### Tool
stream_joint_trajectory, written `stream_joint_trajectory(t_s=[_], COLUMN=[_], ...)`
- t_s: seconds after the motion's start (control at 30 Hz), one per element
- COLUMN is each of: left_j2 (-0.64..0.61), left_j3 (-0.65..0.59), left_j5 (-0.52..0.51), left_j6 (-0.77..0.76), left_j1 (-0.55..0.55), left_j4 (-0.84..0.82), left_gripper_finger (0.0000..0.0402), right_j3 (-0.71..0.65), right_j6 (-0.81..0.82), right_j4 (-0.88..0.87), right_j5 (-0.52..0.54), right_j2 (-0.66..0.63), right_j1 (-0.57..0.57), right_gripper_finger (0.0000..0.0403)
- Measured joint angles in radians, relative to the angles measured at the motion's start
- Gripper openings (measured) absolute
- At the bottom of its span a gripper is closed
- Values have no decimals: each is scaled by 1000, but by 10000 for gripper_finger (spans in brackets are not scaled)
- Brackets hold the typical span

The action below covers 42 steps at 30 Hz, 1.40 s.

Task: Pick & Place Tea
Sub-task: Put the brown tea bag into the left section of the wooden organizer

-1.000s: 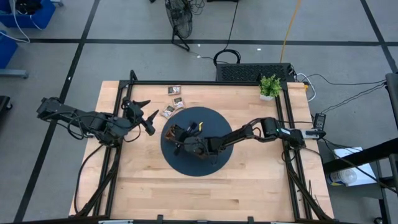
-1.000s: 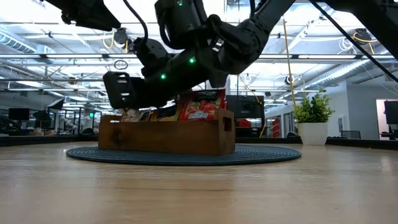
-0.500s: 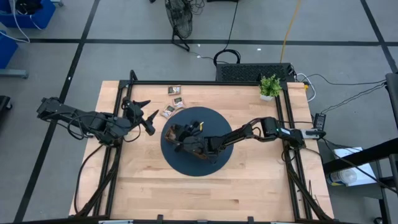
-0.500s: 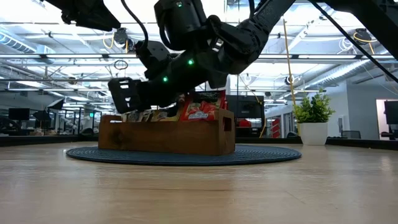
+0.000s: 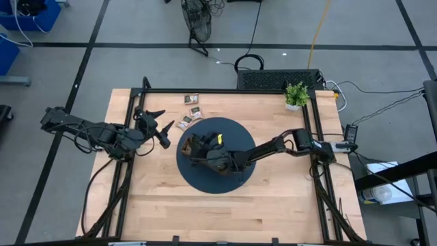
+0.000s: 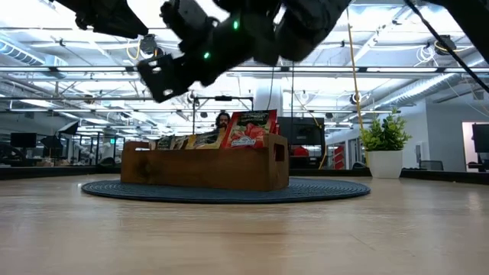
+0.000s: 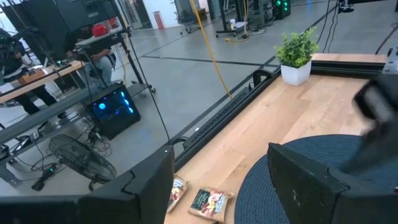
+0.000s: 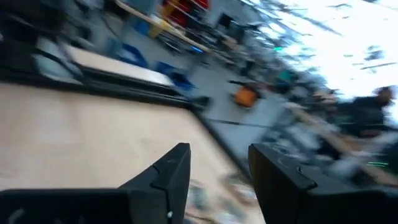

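floor: grey concrete [image 5: 68, 68], dark lines | fan [image 5: 196, 20] beyond wooden table [image 5: 157, 205] (cables alongside) | ceiling: strip lights [image 6: 76, 69]

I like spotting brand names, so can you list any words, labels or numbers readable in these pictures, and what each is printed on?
None can be read.
Red tea sachet standing in the wooden tray: white lettering, too small to read.
Dark sachets beside it in the tray: print too small.
Loose sachets on the table: pictures and print, blurred.
Nothing legible on the arms or in the room behind.
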Motion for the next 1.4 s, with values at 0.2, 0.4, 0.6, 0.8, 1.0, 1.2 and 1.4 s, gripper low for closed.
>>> stream_joint_trajectory(t_s=[0.2,0.4,0.6,0.8,1.0,1.2,1.4], left_j2=[0,0,0,3,18,18,58], left_j3=[0,0,0,0,0,0,0], left_j5=[0,0,0,0,-38,-96,277], left_j6=[0,0,1,16,34,24,8], left_j1=[0,0,0,22,83,223,556], left_j4=[0,0,1,61,129,151,127], left_gripper_finger=[253,253,253,253,253,253,253], right_j3=[-98,-389,-694,-968,-1079,-1081,-1081], right_j6=[-77,187,235,221,222,277,291], right_j4=[-147,-210,-85,252,384,342,306], right_j5=[82,-460,-899,-957,-957,-957,-957], right_j2=[-158,-427,-651,-793,-828,-829,-829], right_j1=[9,-119,-289,-408,-463,-474,-473], right_gripper_finger=[146,146,146,145,144,141,141])
